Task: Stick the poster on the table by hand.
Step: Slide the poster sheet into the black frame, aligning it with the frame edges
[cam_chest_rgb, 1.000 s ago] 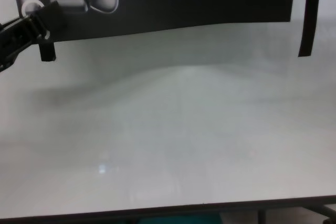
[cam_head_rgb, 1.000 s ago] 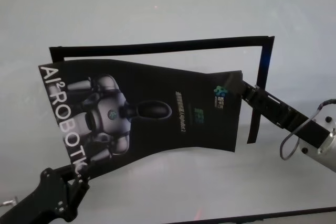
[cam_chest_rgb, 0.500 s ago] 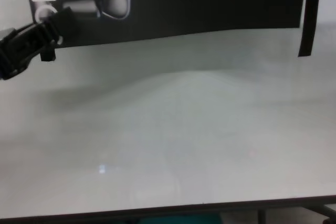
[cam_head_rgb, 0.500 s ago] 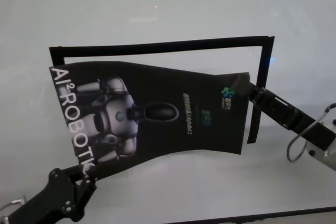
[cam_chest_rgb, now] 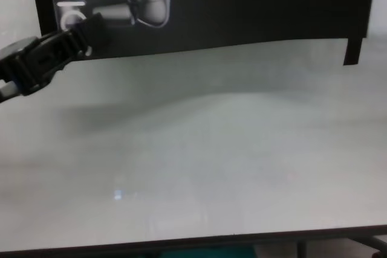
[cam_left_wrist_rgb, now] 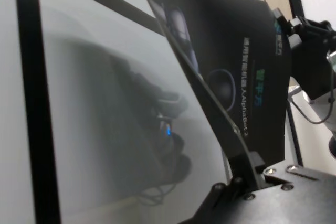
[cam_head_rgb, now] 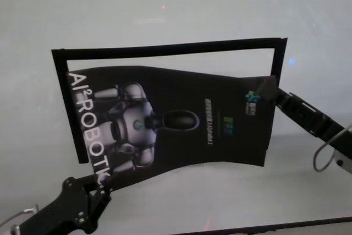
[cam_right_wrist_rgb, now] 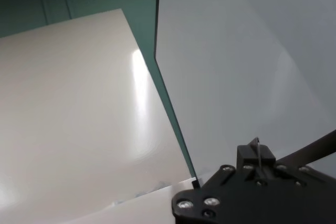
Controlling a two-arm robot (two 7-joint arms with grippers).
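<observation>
I'm holding the poster (cam_head_rgb: 176, 122) taut above the bench (cam_head_rgb: 165, 9), left gripper (cam_head_rgb: 98, 186) and right gripper (cam_head_rgb: 273, 93) jaws pinching opposite corners, aiming to lower it level inside the black tape frame (cam_head_rgb: 165, 49).

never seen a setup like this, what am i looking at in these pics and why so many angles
This is a robot with two arms, each ending in a gripper. One picture comes from a camera on its head looking down, one from its chest lower down, and one from each wrist.

The wide white surface is the table. On it lie narrow black strips forming a frame outline.

The arms hold a black poster, printed with a grey robot and white letters, stretched between them. The left gripper pinches its near left corner; the right gripper pinches the far right corner. The sheet sags and curves, and the shadow under it in the chest view suggests it is not lying flat yet.
</observation>
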